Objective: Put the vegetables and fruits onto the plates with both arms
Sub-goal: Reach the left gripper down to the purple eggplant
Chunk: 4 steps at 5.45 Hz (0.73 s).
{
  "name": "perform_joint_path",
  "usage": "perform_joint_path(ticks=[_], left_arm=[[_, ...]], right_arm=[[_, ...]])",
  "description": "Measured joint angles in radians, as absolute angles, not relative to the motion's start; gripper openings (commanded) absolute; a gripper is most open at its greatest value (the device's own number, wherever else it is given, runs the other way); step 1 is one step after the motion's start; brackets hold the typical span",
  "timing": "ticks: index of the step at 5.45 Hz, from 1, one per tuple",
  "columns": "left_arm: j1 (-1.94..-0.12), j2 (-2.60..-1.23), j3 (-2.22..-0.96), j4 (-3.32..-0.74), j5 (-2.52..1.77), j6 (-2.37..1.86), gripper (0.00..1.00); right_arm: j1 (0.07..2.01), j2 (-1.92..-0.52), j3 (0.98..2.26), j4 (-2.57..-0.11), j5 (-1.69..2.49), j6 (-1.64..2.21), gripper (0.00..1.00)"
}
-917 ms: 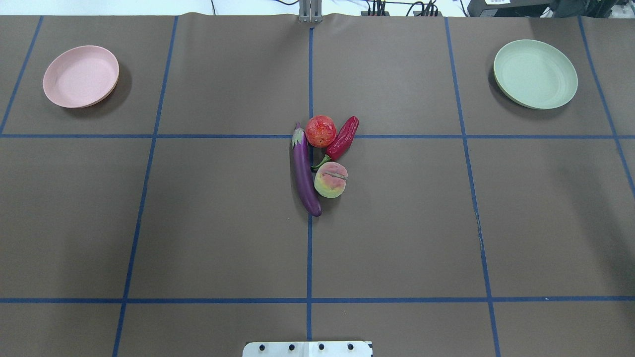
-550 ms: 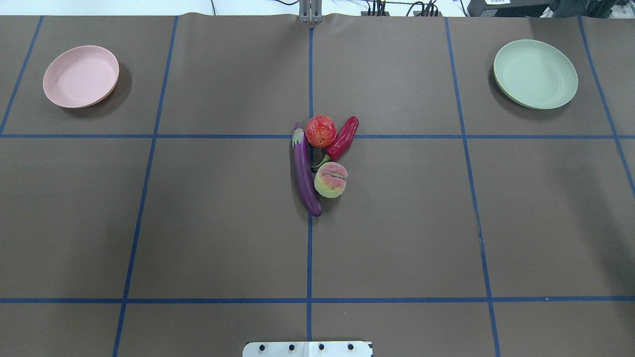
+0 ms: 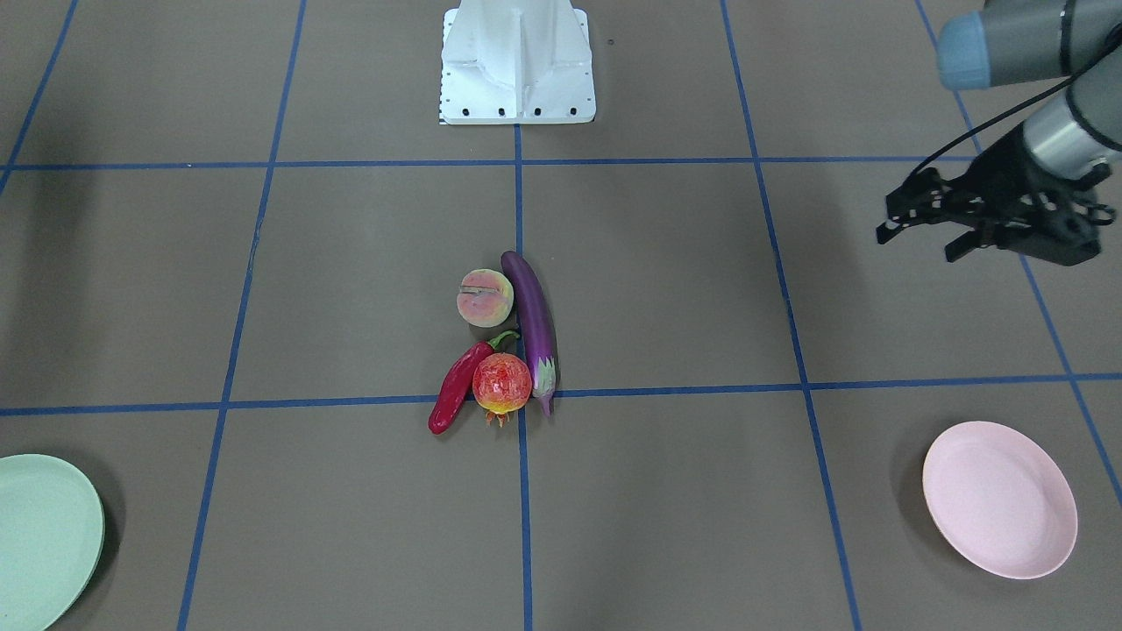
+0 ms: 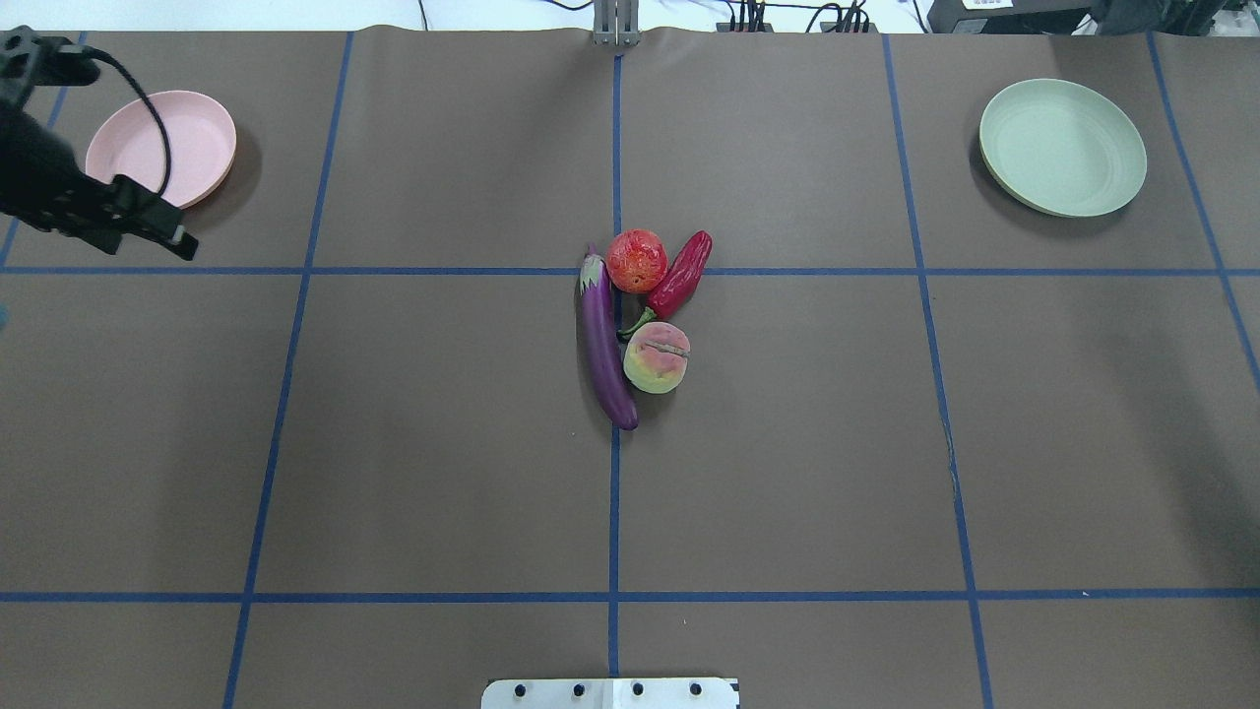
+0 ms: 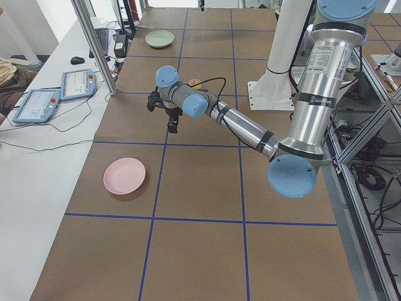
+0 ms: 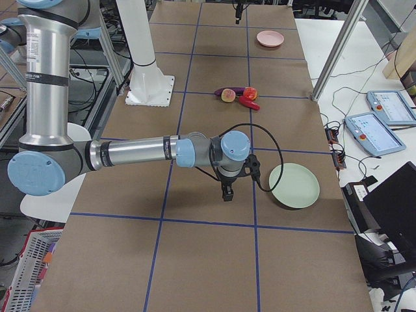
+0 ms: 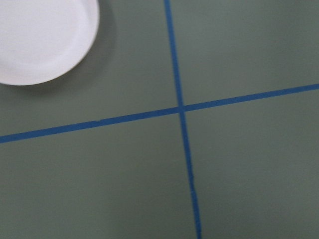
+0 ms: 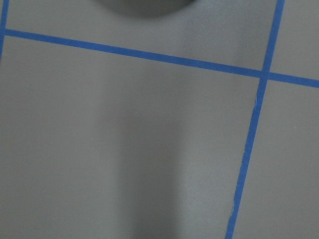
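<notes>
The purple eggplant, red chili pepper, peach and pomegranate lie bunched and touching at the table's centre. The pink plate sits at the far left and the green plate at the far right; both hold nothing. My left gripper hovers just in front of the pink plate; in the front-facing view its fingers stand apart and hold nothing. My right gripper shows only in the exterior right view, above the table next to the green plate; it is open.
The white base block stands at the robot's table edge. Blue tape lines grid the brown table cover. Tablets and cables lie on a side bench beyond the far edge, with metal posts there.
My left arm has come into the overhead view at the left edge, next to the pink plate. The produce and plates have not moved.
</notes>
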<state>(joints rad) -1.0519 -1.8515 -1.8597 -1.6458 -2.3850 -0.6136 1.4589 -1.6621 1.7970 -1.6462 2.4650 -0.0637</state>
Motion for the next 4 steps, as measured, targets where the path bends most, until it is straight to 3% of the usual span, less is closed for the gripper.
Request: perform_joint_path(ticks=[4], left_arm=[[-0.792,-2.257,-1.524,-1.655,-2.234,-0.837,1.00]], right_arm=[[1.459,-1.661,1.798,-1.646,2.481,-0.061,1.00]])
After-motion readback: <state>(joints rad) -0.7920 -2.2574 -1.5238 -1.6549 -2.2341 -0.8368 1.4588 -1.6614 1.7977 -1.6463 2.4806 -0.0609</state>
